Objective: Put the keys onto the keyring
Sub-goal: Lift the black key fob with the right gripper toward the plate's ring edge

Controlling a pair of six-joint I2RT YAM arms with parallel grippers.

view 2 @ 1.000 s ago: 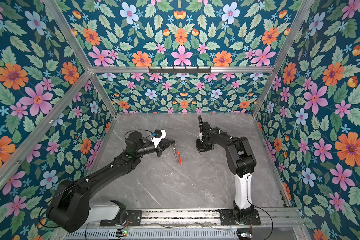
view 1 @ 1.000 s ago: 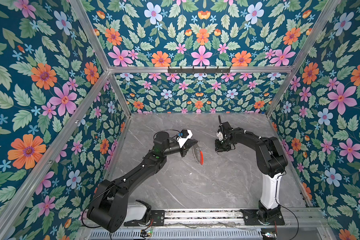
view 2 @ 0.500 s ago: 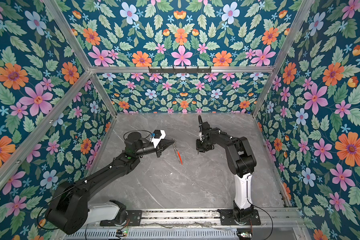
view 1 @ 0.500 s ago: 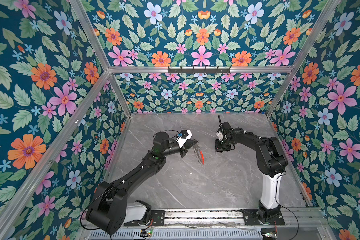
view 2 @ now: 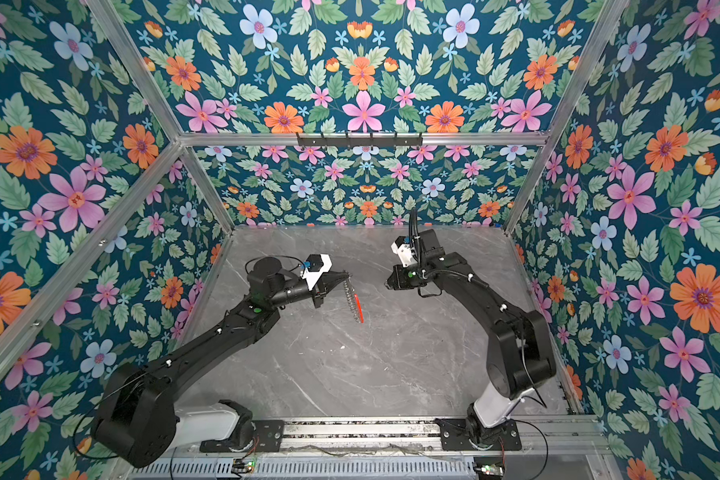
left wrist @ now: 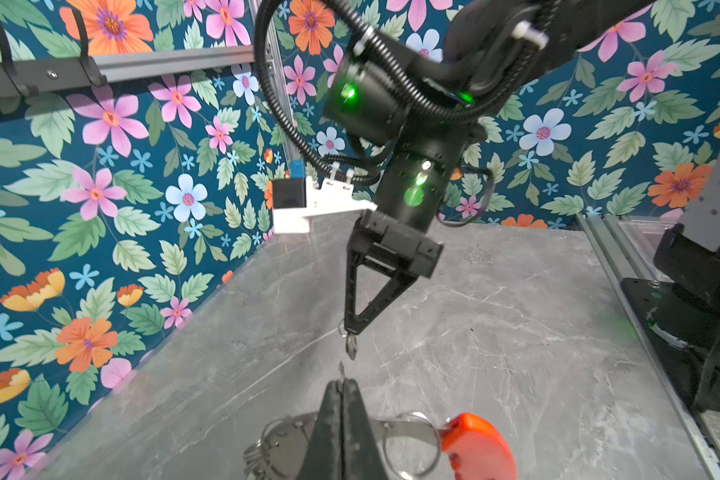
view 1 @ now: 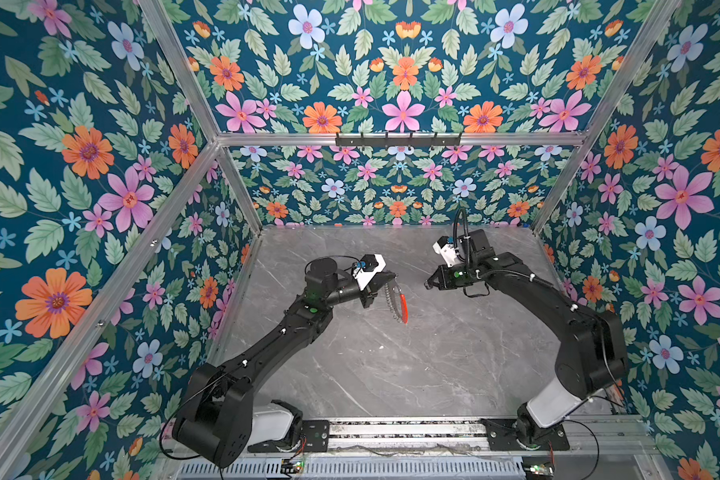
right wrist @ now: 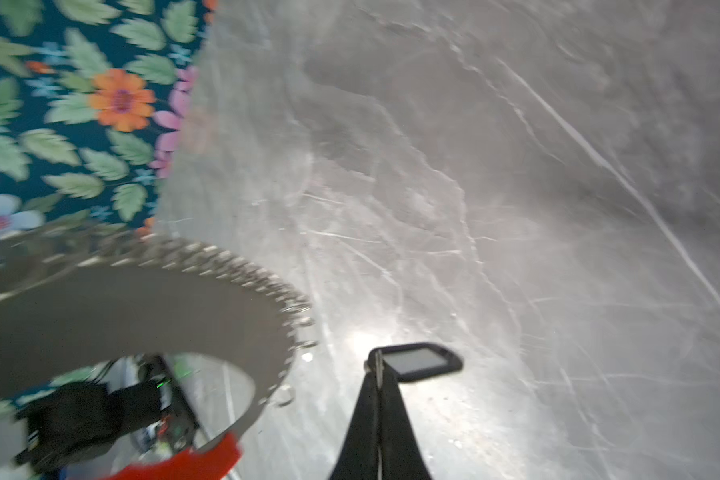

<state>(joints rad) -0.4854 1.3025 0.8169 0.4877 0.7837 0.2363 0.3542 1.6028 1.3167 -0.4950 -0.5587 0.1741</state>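
Observation:
In both top views my left gripper (view 1: pixel 394 276) (view 2: pixel 347 275) is shut on the keyring (view 1: pixel 396 300) (view 2: pixel 353 300), which hangs edge-on above the table, its red segment (view 1: pixel 404 308) lowest. In the left wrist view the shut jaws pinch its wire among silver rings (left wrist: pixel 412 440), next to the red segment (left wrist: pixel 479 449). My right gripper (view 1: pixel 427 285) (view 2: pixel 387 285) faces it a short gap away. It is shut on the metal link of the keys (right wrist: pixel 417 360), a black fob with a pale label. The keyring (right wrist: pixel 150 266) shows blurred beside the fob, apart from it.
A grey marble table (view 1: pixel 391 365) lies below both arms. Floral walls enclose it on three sides. A black hook rail (view 1: pixel 398 139) runs along the back wall high up. An aluminium rail (view 1: pixel 404 428) carries both arm bases at the front edge.
The right gripper's jaws have closed the last bit on the fob's link. The right gripper has risen well above the table, while the left arm stays almost where it was, the keyring still hanging from the left gripper.

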